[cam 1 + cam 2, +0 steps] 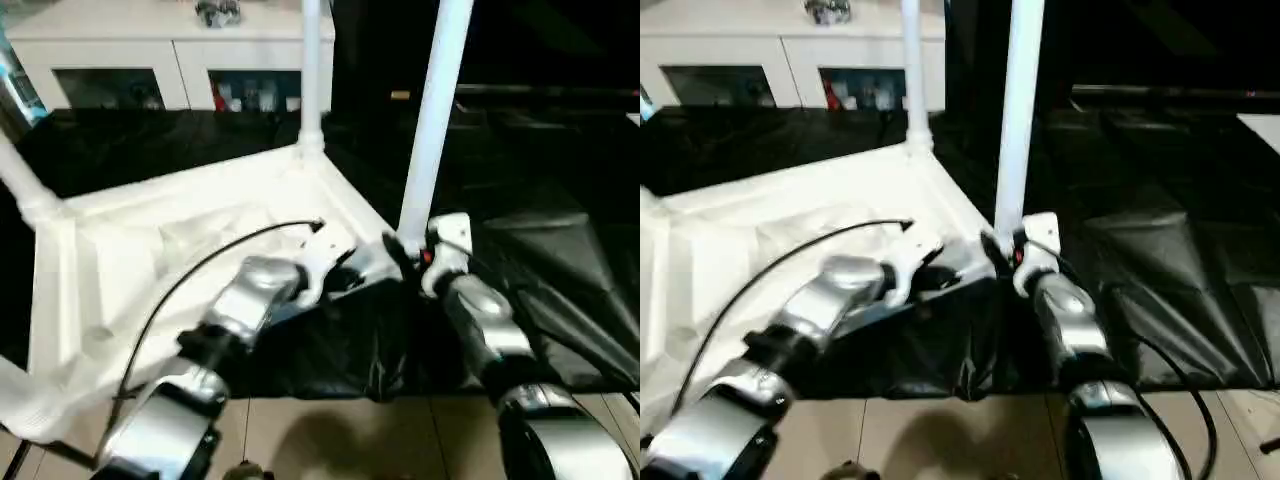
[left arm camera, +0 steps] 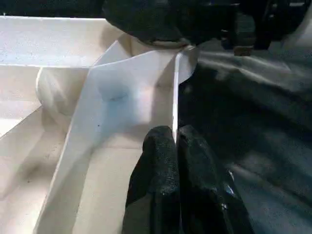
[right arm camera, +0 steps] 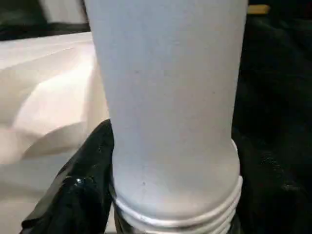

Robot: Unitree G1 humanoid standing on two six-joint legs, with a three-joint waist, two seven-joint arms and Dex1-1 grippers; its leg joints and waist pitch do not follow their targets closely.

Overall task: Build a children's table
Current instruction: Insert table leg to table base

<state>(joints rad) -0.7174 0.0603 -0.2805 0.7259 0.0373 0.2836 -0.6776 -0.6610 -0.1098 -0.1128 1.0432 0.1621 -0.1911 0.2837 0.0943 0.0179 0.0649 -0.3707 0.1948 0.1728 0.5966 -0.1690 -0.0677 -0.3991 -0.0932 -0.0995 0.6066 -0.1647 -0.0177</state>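
White plastic table top (image 1: 130, 250) lies upside down on black sheeting (image 1: 560, 260), rim up, on the left. One leg (image 1: 22, 185) leans from its far-left corner; another leg (image 1: 313, 75) stands upright in the far corner socket. Left gripper (image 2: 174, 146), fingers pressed together, pinches the thin rim at the near-right corner. Right of it, a leg (image 1: 435, 110) rises from that corner, its threaded base showing; the right gripper (image 1: 408, 255) clasps the base, fingers spread around it. A white cabinet (image 1: 150, 60) stands far behind.
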